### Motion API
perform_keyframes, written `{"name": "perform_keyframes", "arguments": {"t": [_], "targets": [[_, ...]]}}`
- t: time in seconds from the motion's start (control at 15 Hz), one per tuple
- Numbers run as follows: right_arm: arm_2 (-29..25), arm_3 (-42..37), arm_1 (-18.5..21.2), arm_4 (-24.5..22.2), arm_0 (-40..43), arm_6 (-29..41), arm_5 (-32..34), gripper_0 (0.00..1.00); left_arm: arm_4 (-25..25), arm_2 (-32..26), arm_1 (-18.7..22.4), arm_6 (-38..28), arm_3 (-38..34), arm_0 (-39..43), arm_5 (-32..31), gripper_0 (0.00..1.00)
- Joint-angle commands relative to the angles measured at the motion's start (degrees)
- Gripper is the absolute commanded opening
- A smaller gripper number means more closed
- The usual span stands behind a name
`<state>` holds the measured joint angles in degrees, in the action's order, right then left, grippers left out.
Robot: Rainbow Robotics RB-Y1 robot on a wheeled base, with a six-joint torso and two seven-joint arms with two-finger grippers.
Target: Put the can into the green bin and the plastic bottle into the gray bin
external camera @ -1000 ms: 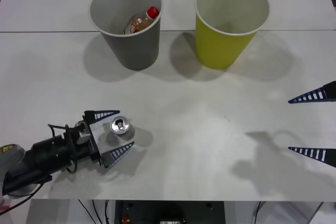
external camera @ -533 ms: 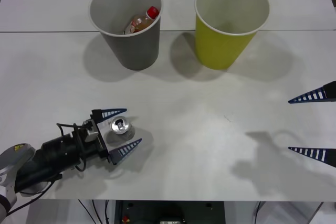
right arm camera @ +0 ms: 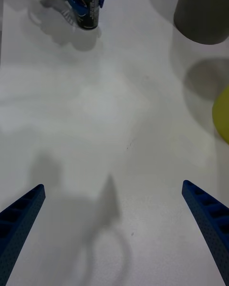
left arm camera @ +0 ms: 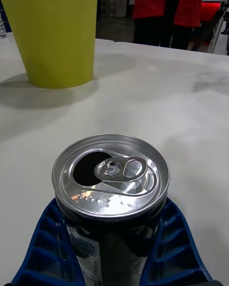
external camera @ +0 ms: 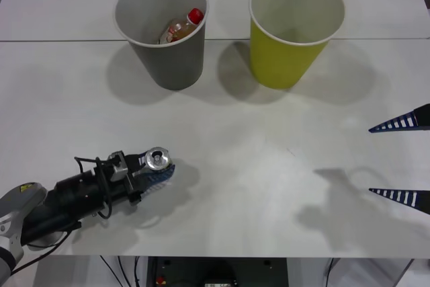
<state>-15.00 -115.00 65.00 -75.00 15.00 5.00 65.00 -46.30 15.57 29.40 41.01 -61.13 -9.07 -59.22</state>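
Note:
The can (external camera: 158,160) stands upright near the table's front left, silver pull-tab top up, and my left gripper (external camera: 156,169) is shut on its dark body. In the left wrist view the can (left arm camera: 112,181) sits between the blue fingers (left arm camera: 45,248). The right wrist view shows the can (right arm camera: 88,5) far off, clasped by the left gripper (right arm camera: 85,2). The plastic bottle (external camera: 181,26) lies inside the gray bin (external camera: 161,65) at the back left. The green bin (external camera: 285,58) stands at the back right, pale inside. My right gripper (external camera: 371,160) hangs open at the right edge.
The two bins stand side by side with a gap between them. A seam in the tabletop (external camera: 67,40) runs across behind them. White table surface lies between the can and the green bin (left arm camera: 55,28). The gray bin (right arm camera: 202,9) and green bin (right arm camera: 222,114) edge the right wrist view.
My left gripper's fingers, open around the can before, have shut on it. The can has shifted slightly toward the right. The right arm has not moved.

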Motion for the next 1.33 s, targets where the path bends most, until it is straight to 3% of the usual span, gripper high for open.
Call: {"name": "perform_keyframes", "arguments": {"t": [0.07, 0.2, 0.4, 0.6, 0.73, 1.07, 1.33], "targets": [[0.0, 0.0, 0.0, 0.0, 0.0, 0.0, 0.0, 1.0, -0.2, 0.0, 0.0, -0.2, 0.0, -0.2, 0.0, 0.0], [0.0, 0.0, 0.0, 0.0, 0.0, 0.0, 0.0, 1.0, -0.7, -0.1, 0.2, -0.6, -0.2, -0.9, 0.1, 0.0], [0.0, 0.0, 0.0, 0.0, 0.0, 0.0, 0.0, 1.0, -5.2, -0.4, 1.5, -2.8, -5.7, -0.4, 5.3, 0.0], [0.0, 0.0, 0.0, 0.0, 0.0, 0.0, 0.0, 1.0, -10.8, -2.0, 2.2, -12.6, -12.8, 1.1, 7.4, 0.0], [0.0, 0.0, 0.0, 0.0, 0.0, 0.0, 0.0, 1.0, -20.6, -4.8, 2.2, -22.5, -22.3, 4.4, 10.8, 0.0], [0.0, 0.0, 0.0, 0.0, 0.0, 0.0, 0.0, 1.0, -46.1, -9.8, 2.3, -53.8, -43.5, 8.9, 10.1, 0.0], [0.0, 0.0, 0.0, 0.0, 0.0, 0.0, 0.0, 1.0, -66.4, -14.3, 2.0, -81.0, -59.5, 8.1, 1.0, 0.0]]}}
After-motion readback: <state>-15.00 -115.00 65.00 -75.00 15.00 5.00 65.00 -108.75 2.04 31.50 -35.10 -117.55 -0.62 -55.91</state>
